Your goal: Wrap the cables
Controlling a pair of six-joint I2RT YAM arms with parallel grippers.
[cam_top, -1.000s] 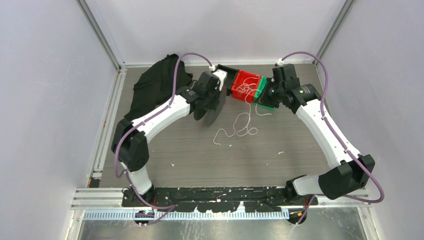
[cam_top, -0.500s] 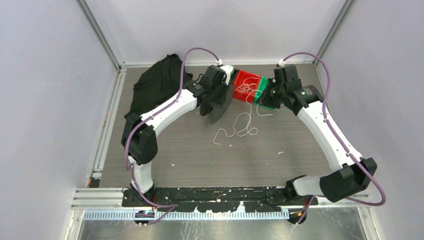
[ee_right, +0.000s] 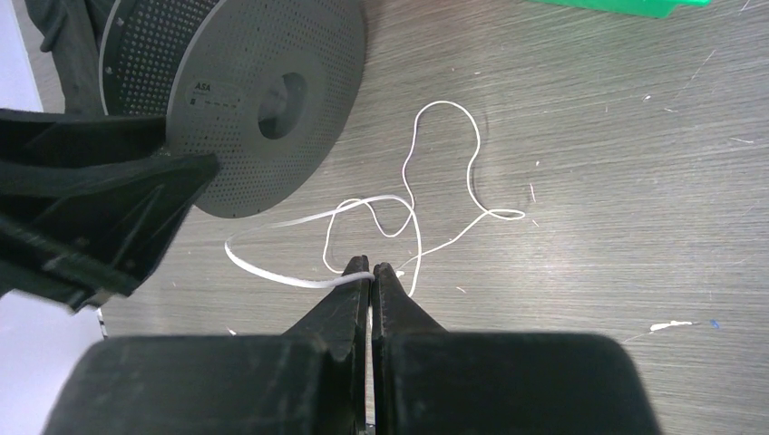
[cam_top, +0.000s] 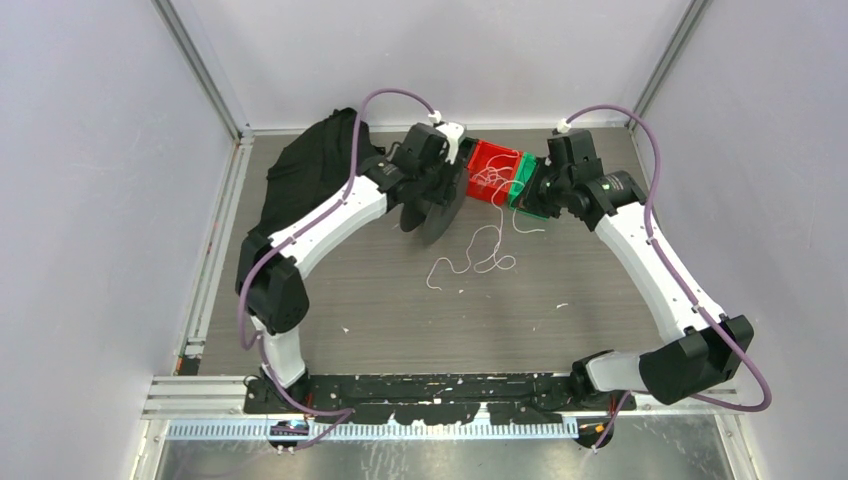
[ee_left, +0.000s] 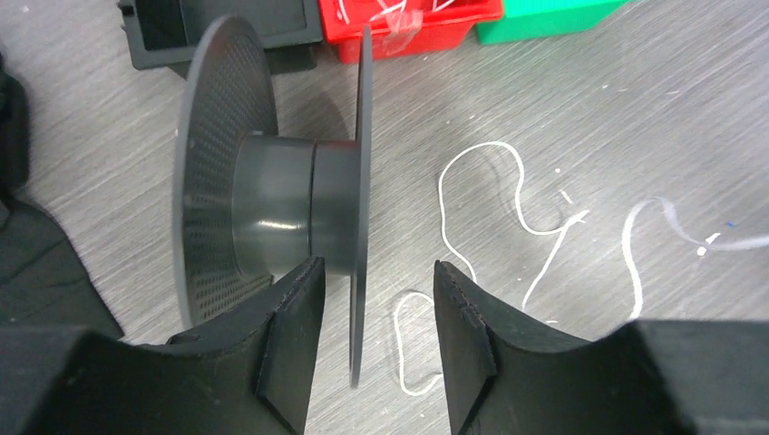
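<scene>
Left gripper [ee_left: 374, 283] has spread apart astride the spool [ee_left: 272, 217] rim. Red bin [cam_top: 479, 157] seemingly holds cables [cam_top: 492, 181]; right gripper [ee_right: 373, 270] pinches one.

Mostly matt plastic, a little sheen

The counter [cam_top: 400, 300] looks like grey wood-grain laminate, matt and scuffed. The spool [ee_left: 272, 217] is dark grey plastic: smooth, faintly shiny hub, matt perforated flanges. The cables [ee_left: 441, 195] are thin smooth white strands. The red bin [ee_left: 408, 32] and green bin [ee_left: 544, 18] are glossy plastic, the fingers [ee_left: 295, 335] matt black with grainy edges, the cloth [cam_top: 305, 175] soft black fabric.
</scene>
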